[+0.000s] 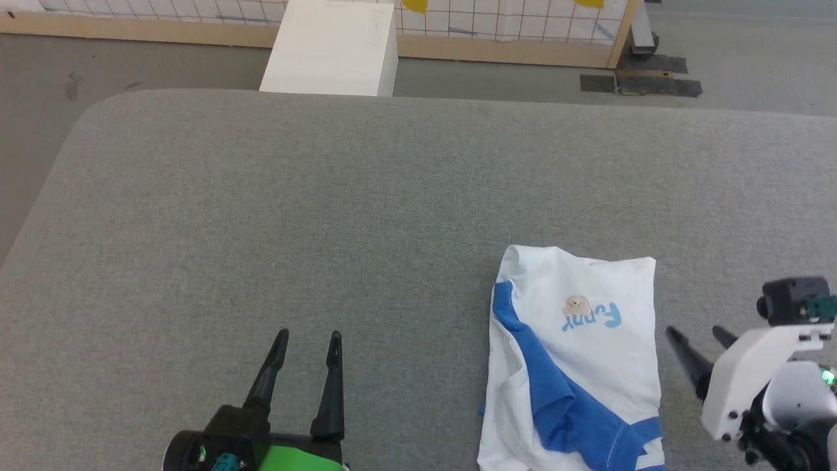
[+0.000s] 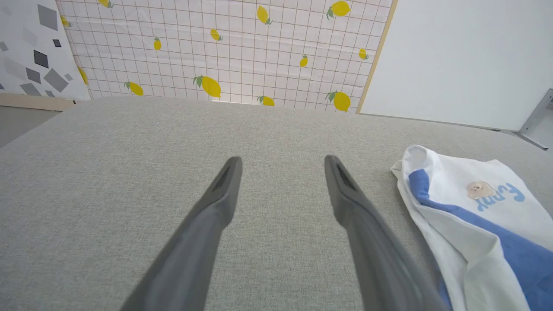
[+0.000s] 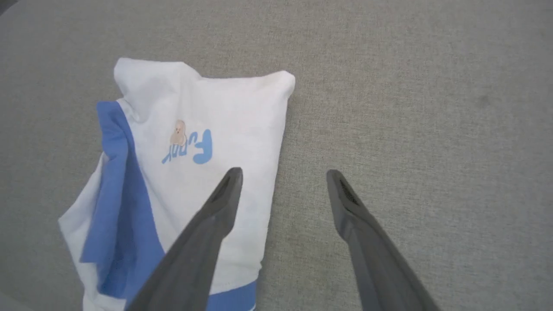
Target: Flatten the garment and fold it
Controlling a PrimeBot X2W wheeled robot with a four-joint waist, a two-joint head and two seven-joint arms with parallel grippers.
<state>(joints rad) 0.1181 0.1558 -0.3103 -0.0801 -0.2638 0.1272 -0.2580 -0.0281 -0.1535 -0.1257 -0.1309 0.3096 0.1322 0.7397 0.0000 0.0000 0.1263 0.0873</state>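
White knit shirt with bright blue sleeves (image 1: pixel 582 353) is lying folded compactly on grey fabric surface (image 1: pixel 327 196), lower right. Left gripper (image 1: pixel 307 335) is holding its fingers spread, empty, well apart from it. Right gripper (image 1: pixel 693 330), likewise spread and empty, is sitting just beside the shirt's right edge.

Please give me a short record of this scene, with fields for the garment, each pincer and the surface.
garment: roughly folded bundle, white with a blue band, print facing up, on the robot's right
left pincer: open, empty, apart from the garment
right pincer: open, empty, at the garment's right edge; contact unclear
surface: grey woven cloth
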